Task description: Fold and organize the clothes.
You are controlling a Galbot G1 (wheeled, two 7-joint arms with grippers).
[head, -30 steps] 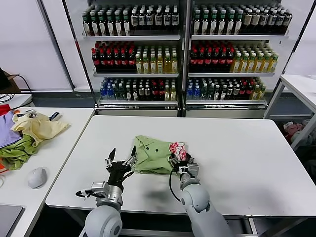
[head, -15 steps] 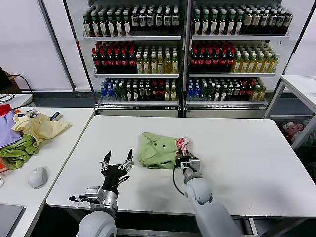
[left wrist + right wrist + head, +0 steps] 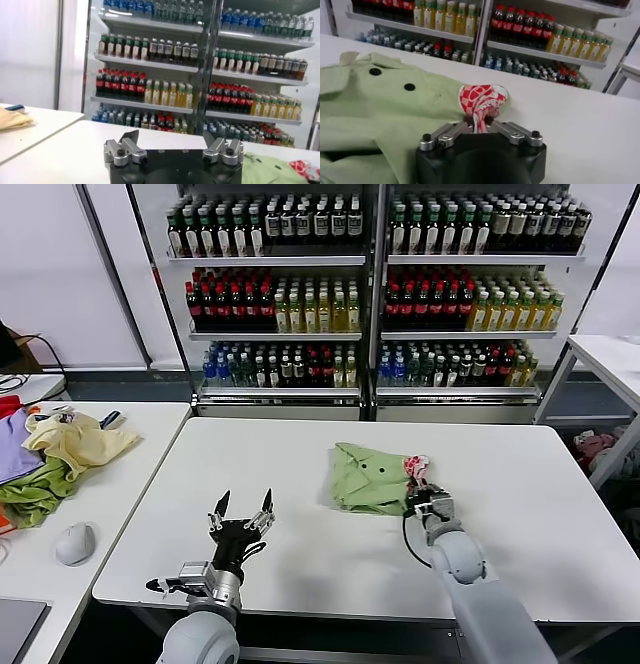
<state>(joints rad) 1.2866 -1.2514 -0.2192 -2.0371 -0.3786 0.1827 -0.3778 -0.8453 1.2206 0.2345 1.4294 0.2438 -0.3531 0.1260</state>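
While shelves [image 3: 370, 294] of bottles are seen behind, a white table [image 3: 250, 474] is shown bearing the T-shirt [image 3: 368, 479], bunched right of centre toward the far side. Its red-and-white print is pinched between the narrowed fingers of the right gripper [image 3: 424, 492], low over the table. Near the front edge, left of centre, the left gripper [image 3: 241, 512] is held spread wide, gripping nothing.

Bare table [image 3: 300, 474] left of bunched T-shirt [image 3: 365, 479].
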